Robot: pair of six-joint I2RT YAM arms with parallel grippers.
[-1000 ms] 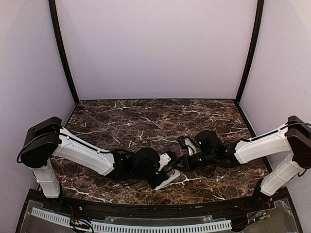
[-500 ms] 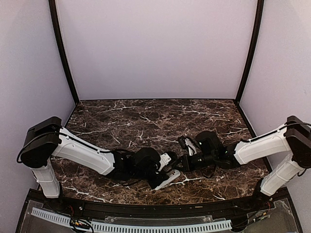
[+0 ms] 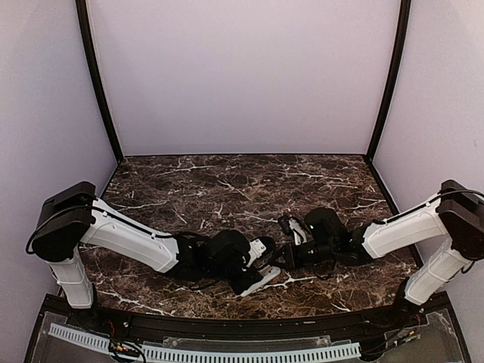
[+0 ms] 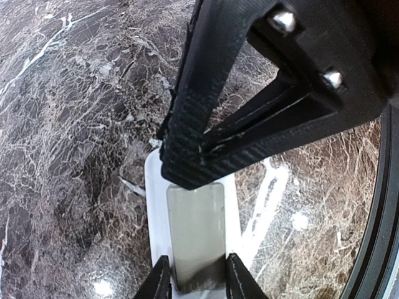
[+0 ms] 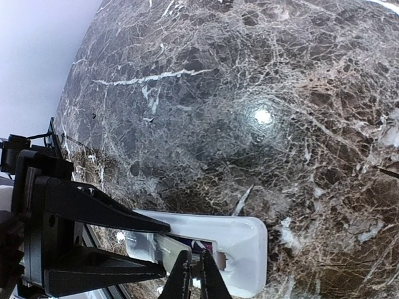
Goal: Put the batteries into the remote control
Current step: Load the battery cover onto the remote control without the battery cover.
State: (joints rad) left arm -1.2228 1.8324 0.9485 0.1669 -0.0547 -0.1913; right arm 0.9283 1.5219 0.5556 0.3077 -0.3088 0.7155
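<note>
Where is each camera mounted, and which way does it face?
Top external: above, behind the bases, looking down on the marble table; left arm and right arm show.
Left wrist: looks down past the left claw onto the remote control; the right claw intrudes.
Right wrist: looks down past the right claw; the left claw shows.
All share the remote control.

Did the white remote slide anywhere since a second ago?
No. The remote sits just where it was, its tip by the same white streak of the table.

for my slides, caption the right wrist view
right gripper shut at the remote control's open bay, left gripper flanking its end, on the marble table
</note>
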